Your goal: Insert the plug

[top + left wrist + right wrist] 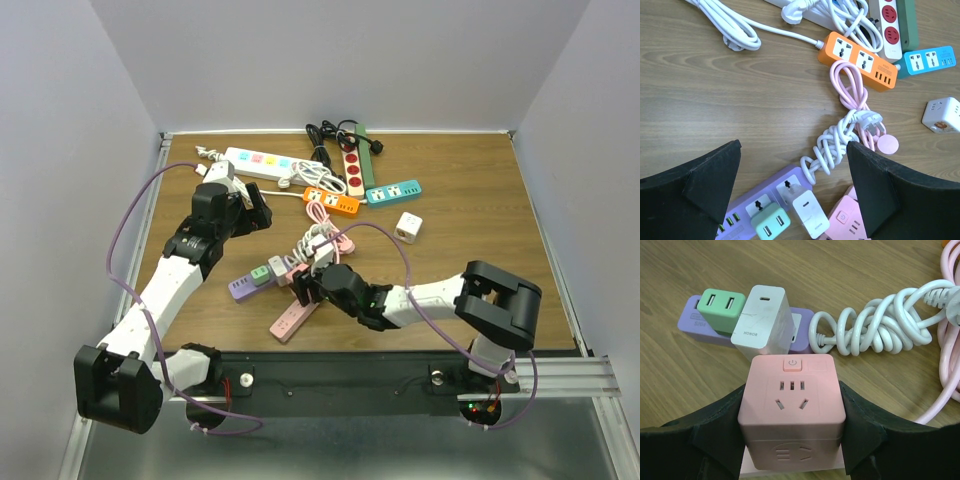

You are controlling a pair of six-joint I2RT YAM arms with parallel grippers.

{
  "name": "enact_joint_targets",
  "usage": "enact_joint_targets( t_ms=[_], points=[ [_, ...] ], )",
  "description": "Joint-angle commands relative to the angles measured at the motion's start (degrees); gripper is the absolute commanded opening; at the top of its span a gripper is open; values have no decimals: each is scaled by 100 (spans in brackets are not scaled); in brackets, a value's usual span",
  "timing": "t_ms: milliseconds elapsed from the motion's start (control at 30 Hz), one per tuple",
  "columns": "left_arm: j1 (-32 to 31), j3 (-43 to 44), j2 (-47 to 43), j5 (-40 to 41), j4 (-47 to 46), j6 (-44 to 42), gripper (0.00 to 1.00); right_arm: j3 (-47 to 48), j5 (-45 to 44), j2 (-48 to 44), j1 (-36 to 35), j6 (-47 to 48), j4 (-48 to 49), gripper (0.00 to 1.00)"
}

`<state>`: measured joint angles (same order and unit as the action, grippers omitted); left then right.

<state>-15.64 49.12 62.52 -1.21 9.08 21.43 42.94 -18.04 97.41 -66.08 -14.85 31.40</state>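
In the right wrist view, pink cube socket (792,390) inside right pincer (791,407).

Both arms have glossy white plastic link shells w/ chunky black joint housings: left arm (165,300) at lower left of the top view, right arm (430,296) at lower right. Thin purple cables (117,235) loop alongside each. Red & green LEDs (480,408) sit by the right base. Left gripper (794,145) & right gripper (791,386) have matte black, wedge-shaped fingers (695,195).
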Motion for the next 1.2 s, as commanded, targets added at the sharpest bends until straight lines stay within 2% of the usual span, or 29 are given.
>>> enact_joint_targets(
  t_ms=[0, 167, 333, 533, 767, 1067, 1167],
  points=[
    [61, 256, -47, -81, -275, -165, 99, -418, -129, 464, -115, -167, -1997, 0],
    [61, 159, -161, -212, -293, -166, 99, -848, -77, -195, -106, -457, -2041, 0],
    [61, 18, -223, -266, -293, -192, 99, -1138, 55, -477, -212, -825, -2542, 0],
    [61, 9, -319, -274, -363, -209, 99, -1183, 169, -162, -466, -1230, -2648, 0],
    [61, 132, -241, -283, -311, -341, 99, -910, -164, 437, -1169, -1968, -2998, 0],
    [61, 159, -74, -493, -372, -350, 98, -1059, -7, 270, -1319, -2565, -3113, 0],
    [43, -120, -178, -546, -485, -105, 95, -981, 2, 331, -1512, -2812, -3499, 0]
  ],
)
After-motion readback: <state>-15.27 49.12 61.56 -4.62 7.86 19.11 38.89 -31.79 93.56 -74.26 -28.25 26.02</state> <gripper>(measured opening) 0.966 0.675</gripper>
